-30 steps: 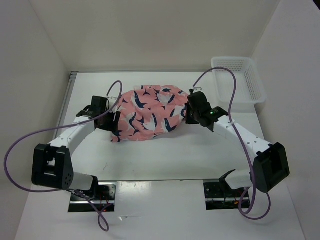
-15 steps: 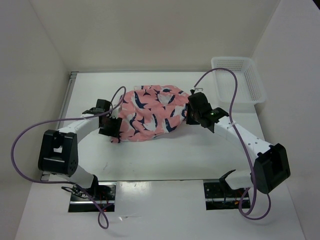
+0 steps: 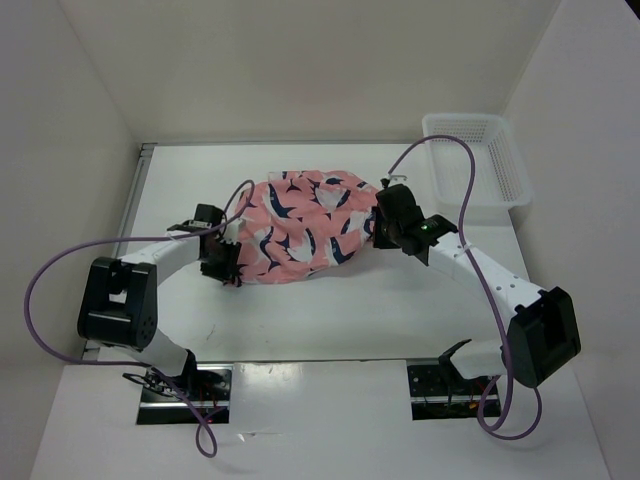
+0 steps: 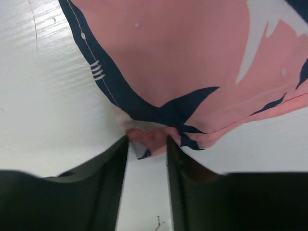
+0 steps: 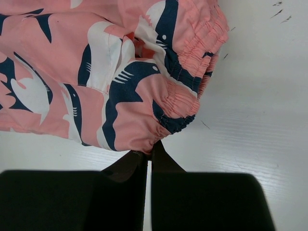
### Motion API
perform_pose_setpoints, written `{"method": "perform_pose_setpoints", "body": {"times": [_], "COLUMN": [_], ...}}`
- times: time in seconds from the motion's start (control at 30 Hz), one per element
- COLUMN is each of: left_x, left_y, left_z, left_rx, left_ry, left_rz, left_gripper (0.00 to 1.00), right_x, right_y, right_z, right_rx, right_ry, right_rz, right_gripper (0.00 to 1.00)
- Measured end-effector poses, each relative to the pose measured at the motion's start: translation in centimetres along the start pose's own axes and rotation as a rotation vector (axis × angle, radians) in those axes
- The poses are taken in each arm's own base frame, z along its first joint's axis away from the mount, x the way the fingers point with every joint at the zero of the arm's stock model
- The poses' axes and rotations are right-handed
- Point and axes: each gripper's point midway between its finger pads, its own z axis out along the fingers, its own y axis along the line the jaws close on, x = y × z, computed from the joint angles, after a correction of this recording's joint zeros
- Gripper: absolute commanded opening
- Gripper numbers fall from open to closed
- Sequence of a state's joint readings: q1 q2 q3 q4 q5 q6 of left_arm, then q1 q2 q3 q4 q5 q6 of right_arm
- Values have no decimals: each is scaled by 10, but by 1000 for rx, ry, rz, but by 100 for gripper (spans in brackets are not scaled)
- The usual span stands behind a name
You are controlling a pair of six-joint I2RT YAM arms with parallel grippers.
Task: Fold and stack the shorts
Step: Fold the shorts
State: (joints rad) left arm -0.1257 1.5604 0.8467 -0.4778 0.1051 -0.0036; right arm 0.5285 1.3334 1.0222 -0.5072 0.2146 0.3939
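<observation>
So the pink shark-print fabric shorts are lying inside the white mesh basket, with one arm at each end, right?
Not quite. The salmon-pink shark-print fabric shorts lie on the white table, left of the white mesh basket, as the top external view shows. The rest is right.

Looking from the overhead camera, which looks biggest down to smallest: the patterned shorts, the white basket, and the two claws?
1. shorts
2. white basket, somewhat smaller
3. left gripper and right gripper: far smaller, and too alike to rank against each other
</observation>
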Motion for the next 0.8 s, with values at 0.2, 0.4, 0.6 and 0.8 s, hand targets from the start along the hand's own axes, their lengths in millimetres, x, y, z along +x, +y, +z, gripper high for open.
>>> {"method": "perform_pose_setpoints", "body": {"times": [0.2,0.4,0.6,0.8], "left_x": [-4,-32,-151,-189], "left_y": [-1,7,37,30], "left_z": [2,-12,-145,-384], "left_rx": [12,-10,-128,-305], "left_ry": [-19,-82,-524,-1160], "left_rz": [-1,-10,-26,-2], "left_gripper": [0,0,0,0], "right_x": [-3,-21,-122,-223], "right_y": [-1,-2,3,21], "right_z": [-1,-8,-55,-155], "right_rx": [7,13,-3,-75], "right_ry": [-10,-38,-246,-527], "right_rz": [-8,-24,-27,-44], "right_gripper": [0,0,0,0]}}
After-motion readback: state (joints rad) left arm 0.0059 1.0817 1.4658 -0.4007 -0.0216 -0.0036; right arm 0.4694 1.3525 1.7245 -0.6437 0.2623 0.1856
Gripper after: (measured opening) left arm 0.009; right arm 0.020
